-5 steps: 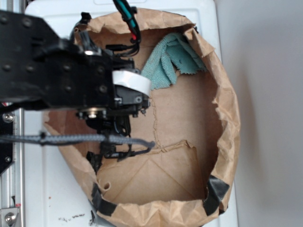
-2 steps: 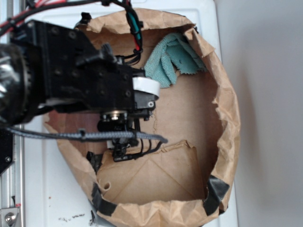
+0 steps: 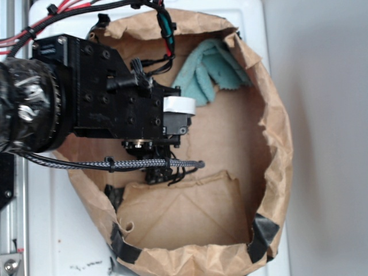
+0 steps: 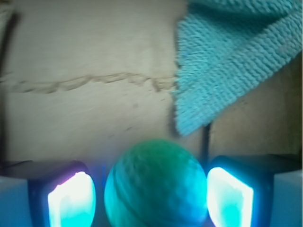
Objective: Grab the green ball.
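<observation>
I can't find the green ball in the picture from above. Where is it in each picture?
Exterior: the green ball is not visible; the black arm hides that part of the paper bag.
Wrist: green ball at bottom centre, between the two glowing fingers.
Shared landmark: the teal cloth.

Black arm reaches in from the left, wrist pitched down, gripper (image 4: 151, 198) low near the surface, its two glowing pads (image 4: 71, 201) spread apart on either side, not visibly pressing on anything.
</observation>
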Available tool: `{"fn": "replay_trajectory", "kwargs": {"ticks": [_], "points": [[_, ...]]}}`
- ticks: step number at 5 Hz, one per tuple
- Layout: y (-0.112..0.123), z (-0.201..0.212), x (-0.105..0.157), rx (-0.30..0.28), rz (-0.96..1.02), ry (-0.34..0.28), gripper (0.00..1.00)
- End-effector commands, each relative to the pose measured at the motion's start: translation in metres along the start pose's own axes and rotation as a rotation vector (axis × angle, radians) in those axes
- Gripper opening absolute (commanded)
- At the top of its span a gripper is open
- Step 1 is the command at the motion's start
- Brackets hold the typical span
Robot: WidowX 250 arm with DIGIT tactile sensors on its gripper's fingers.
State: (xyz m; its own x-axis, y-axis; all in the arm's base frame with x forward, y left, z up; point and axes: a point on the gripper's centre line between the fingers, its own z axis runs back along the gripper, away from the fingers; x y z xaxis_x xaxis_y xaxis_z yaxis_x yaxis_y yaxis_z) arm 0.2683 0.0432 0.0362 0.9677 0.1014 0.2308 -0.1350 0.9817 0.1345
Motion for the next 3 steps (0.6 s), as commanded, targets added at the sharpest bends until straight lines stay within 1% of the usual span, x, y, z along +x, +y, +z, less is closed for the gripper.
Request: {"fn": "replay_trajectory", "kwargs": {"ticks": [1,2,3], "points": [[0.0017,0.0076,0.0078,0.029,0.001,-0.075,0.00],[0.0008,0.0076,0.0084,0.025,0.017,-0.086,0.00],[0.0024,0.0168,0.0105,-0.004,0.026,-0.087,0.00]]}}
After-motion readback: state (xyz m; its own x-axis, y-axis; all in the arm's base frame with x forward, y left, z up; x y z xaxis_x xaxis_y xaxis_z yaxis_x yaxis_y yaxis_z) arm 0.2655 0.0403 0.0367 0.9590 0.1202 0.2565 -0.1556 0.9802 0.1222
